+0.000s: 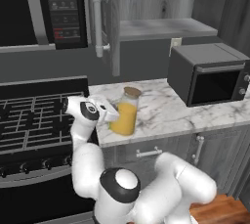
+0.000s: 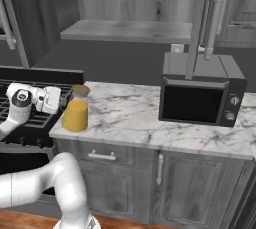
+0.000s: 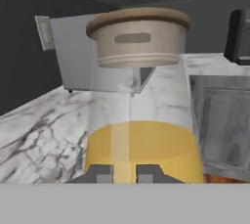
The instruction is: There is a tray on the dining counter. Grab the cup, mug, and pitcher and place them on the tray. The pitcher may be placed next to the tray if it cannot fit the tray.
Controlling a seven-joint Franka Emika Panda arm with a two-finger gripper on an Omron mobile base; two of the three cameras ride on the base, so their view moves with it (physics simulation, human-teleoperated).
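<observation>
Pitcher [image 1: 125, 113] stands upright on the marble desk [image 1: 166, 110], at the desk's left front corner, right next to the stove [image 1: 34, 120]. Clear glass, orange liquid filling roughly the lower half, round cork-brown lid [image 3: 138, 34] on top.

Gripper [image 1: 111, 112] comes in level from the stove side and is up against the pitcher's left flank at about liquid height. In the hand view the two finger tips [image 3: 97, 173] sit close together right at the pitcher's handle, partway up, narrow gap between them, pitcher body filling the space just ahead. Jaws are nearly closed; can't tell from the frames whether they actually pinch the glass or just press on it. Pitcher base looks to be on the desk, not lifted.

Arm [image 2: 30, 100] reaches across the stove grates toward the pitcher, wrist horizontal.

Further from the pitcher: dark microwave [image 1: 210, 74] on the same desk, well to the pitcher's right and set back toward the wall. Wall outlet [image 1: 175, 43] behind, between pitcher and microwave. Below the pitcher, grey drawer and cabinet fronts with metal handles [image 2: 102, 156]. Above and behind the pitcher, an open shelf [image 2: 127, 30]; above the stove, a dark built-in oven panel [image 1: 63, 8] with a cabinet door and long handle [image 1: 98, 20] beside it.
</observation>
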